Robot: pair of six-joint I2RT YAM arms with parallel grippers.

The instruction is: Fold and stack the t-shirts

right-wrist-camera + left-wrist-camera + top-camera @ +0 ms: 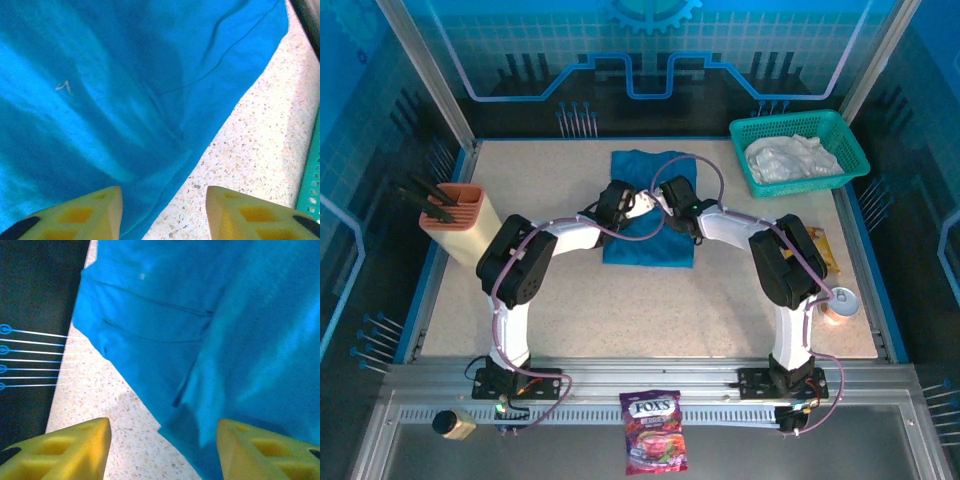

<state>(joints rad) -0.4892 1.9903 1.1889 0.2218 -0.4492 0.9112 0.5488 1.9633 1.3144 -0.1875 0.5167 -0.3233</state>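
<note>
Looking down from the top view, we see the teal-blue t-shirt (pixel 648 243) lying roughly folded in the middle of the worktop (pixel 620 310), toward its far side, with both arms bent in over it. The left hand (pixel 617 200) and the right hand (pixel 676 190) sit close together above the cloth, almost meeting. From the left wrist, the left hand (pixel 162 434) has its yellow fingers (pixel 75 450) spread wide with nothing between them. One finger is over bare speckled worktop, the other over the shirt's creased edge. From the right wrist, the right hand (pixel 164 196) is likewise spread apart and gripping nothing – one finger over blue cloth, the other over the worktop just past the hem. We cannot tell whether either hand touches the fabric. The white t-shirt (pixel 790 158) lies crumpled inside the green mesh basket (pixel 787 122) at the far right corner, well apart from the blue one.
</note>
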